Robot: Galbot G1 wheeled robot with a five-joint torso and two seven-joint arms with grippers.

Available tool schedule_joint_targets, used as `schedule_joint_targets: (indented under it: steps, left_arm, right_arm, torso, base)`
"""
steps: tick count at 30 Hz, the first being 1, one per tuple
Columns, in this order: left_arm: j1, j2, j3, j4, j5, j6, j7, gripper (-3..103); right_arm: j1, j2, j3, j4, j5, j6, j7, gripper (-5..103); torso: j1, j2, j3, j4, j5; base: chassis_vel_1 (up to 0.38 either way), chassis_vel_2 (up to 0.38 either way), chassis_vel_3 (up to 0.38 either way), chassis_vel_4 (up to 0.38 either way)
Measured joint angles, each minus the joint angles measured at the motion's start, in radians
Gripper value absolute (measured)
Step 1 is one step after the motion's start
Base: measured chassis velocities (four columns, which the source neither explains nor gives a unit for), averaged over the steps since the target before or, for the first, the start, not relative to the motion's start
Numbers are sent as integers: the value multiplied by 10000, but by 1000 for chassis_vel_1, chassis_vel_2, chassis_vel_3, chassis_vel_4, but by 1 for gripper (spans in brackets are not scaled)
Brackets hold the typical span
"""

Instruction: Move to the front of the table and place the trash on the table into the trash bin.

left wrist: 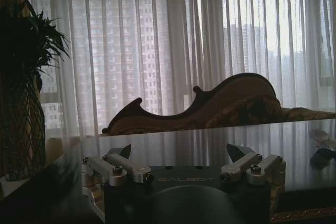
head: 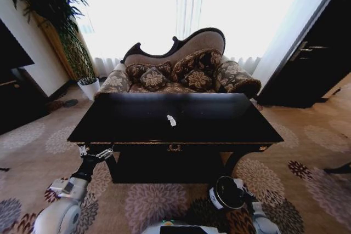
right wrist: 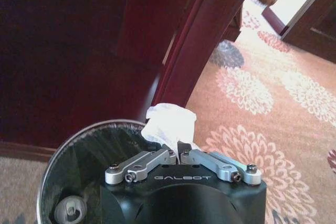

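Patterned carpet [head: 307, 152] spreads under everything, with a sofa [head: 181, 69] beyond the far side of the worktop; the glossy black worktop [head: 219, 119] with gold trim sits square in front of the robot in the head view; a plant [head: 60, 20] in a white pot stands to the left of the sofa, before the curtains [left wrist: 157, 51]; the trash bin [right wrist: 79, 161], dark and round, stands on the carpet by a curved leg of the worktop, just under the right arm; the left gripper [left wrist: 181, 163] is raised to the near left edge of the worktop, jaws spread wide with nothing between them; the right gripper [right wrist: 177, 150] hangs low at the bin's rim, jaws pressed together on a crumpled white paper wad [right wrist: 169, 124] held over the rim; one small white paper scrap [head: 171, 120] lies near the middle of the worktop, well apart from both grippers.
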Motion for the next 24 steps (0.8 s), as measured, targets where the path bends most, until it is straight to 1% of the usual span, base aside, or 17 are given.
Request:
schedule_joint_targets:
  steps: [2, 4, 5, 12, 17, 23, 24]
  left_arm:
    - [0, 0, 0, 0, 0, 0, 0, 100]
    - [0, 0, 0, 0, 0, 0, 0, 100]
    - [0, 0, 0, 0, 0, 0, 0, 100]
    - [0, 0, 0, 0, 0, 0, 0, 100]
    - [0, 0, 0, 0, 0, 0, 0, 100]
    - [0, 0, 0, 0, 0, 0, 0, 100]
    - [0, 0, 0, 0, 0, 0, 0, 100]
  right_arm:
    - [103, 18, -81, -118, -78, -180, 21, 0]
    - [128, 65, -118, -158, -124, -244, 31, 0]
    - [170, 160, -170, -259, -232, -298, 33, 0]
    - [478, 435, -323, -577, -653, -495, 104, 0]
    - [687, 501, -479, -583, -641, -740, 290, 0]
    - [730, 537, -538, -592, -558, -908, 315, 0]
    - [735, 560, -540, -638, -515, -913, 316, -3]
  torso:
    - [1, 0, 1, 1, -3]
    - [1, 0, 1, 0, -5]
    - [1, 0, 1, -1, 4]
    - [0, 0, 1, -1, -2]
    - [1, -1, 1, 0, -1]
    - [1, 0, 0, 0, -2]
    - [0, 0, 0, -1, -1]
  base:
    - [0, 0, 0, 0]
    - [0, 0, 0, 0]
    - [0, 0, 0, 0]
    - [0, 0, 0, 0]
    - [0, 0, 0, 0]
    - [0, 0, 0, 0]
    - [0, 0, 0, 0]
